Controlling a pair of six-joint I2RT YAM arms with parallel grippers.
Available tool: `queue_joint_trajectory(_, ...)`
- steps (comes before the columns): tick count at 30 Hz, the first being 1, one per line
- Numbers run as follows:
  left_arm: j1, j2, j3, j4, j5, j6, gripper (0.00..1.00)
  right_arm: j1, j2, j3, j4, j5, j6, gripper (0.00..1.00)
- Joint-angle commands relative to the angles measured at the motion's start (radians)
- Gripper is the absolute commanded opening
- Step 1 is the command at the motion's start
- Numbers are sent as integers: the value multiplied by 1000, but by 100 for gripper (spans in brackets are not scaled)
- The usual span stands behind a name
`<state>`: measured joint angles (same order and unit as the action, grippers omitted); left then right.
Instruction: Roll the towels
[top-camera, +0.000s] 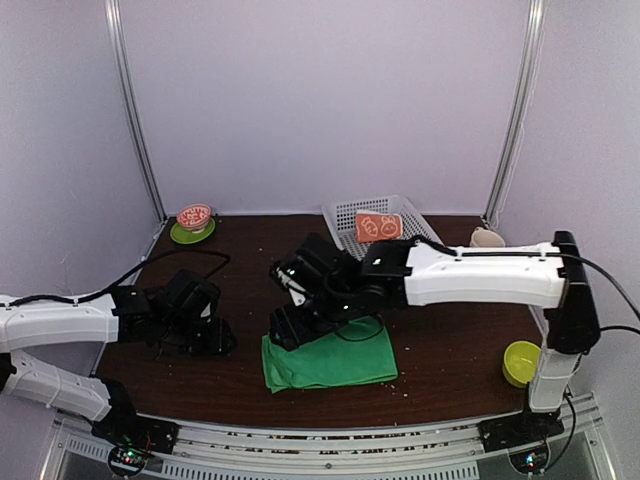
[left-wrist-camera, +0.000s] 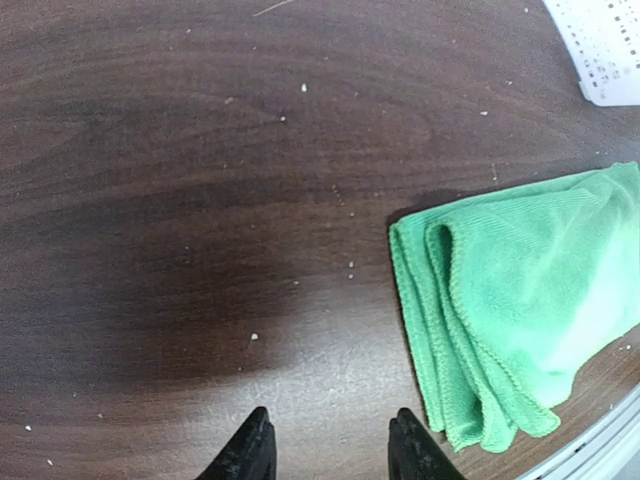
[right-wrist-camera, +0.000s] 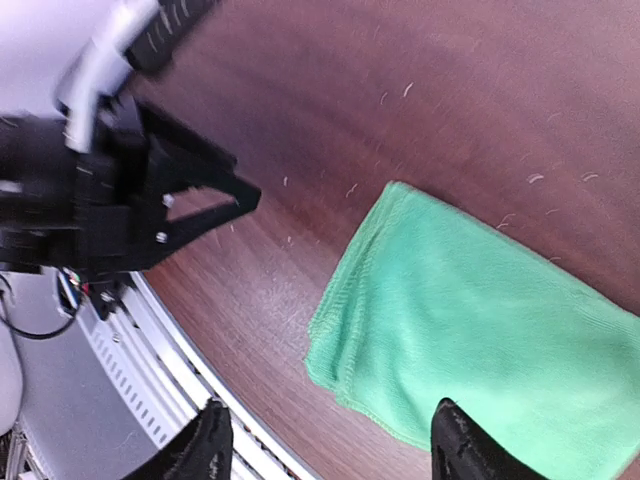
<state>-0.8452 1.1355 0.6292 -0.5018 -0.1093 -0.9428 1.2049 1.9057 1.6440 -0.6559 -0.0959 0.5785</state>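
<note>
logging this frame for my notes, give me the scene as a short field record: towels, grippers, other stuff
green towel: folded flat on the table, not rolled
orange towel: in the white basket, looks rolled
left gripper: open, empty, over bare table left of the green towel
right gripper: open, empty, above a corner of the green towel
other items: red bowl on green plate, yellow bowl, beige cup
</note>
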Motion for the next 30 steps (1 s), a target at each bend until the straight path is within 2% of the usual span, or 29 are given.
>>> queue_joint_trajectory(1, 2, -9, 54, 51, 51, 81, 40, -92, -208, -217, 69, 92, 25, 61)
queue_joint_trajectory(3, -7, 13, 83, 104, 115, 129, 40, -133, -269, -365, 100, 91, 41, 55)
queue_joint_trajectory(6, -49, 98, 191, 137, 195, 198, 40, -149, -356, -508, 145, 124, 56, 51)
queue_joint_trajectory(10, -105, 281, 320, 131, 276, 257, 34, -149, -438, -625, 213, 126, 90, 51)
queue_joint_trajectory(14, -145, 408, 355, 133, 346, 268, 26, -149, -459, -673, 255, 121, 119, 51)
queue_joint_trajectory(21, -173, 433, 218, 167, 349, 204, 21, -149, -442, -660, 262, 119, 108, 51)
queue_joint_trajectory(28, -178, 320, 49, 185, 317, 143, 18, -150, -415, -638, 256, 124, 101, 51)
queue_joint_trajectory(30, -178, 316, 28, 176, 318, 138, 15, -150, -408, -630, 251, 129, 101, 50)
